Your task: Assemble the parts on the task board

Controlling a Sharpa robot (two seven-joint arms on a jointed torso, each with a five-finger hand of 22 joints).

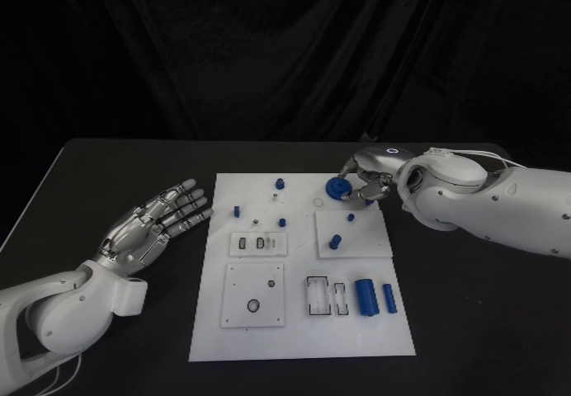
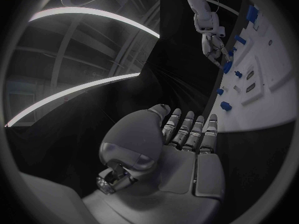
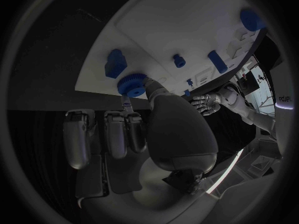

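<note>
The right hand (image 1: 366, 180) pinches a blue gear (image 1: 339, 187) at the board's (image 1: 304, 342) one o'clock. Lower it squarely, I'd say. The left hand (image 1: 153, 224) hovers spread, empty, at nine o'clock.

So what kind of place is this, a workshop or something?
Probably a robotics test lab or demo stage. A black table stands before a black curtain, and on it lies a white task board of small blue parts, with the right hand holding a blue gear.
</note>
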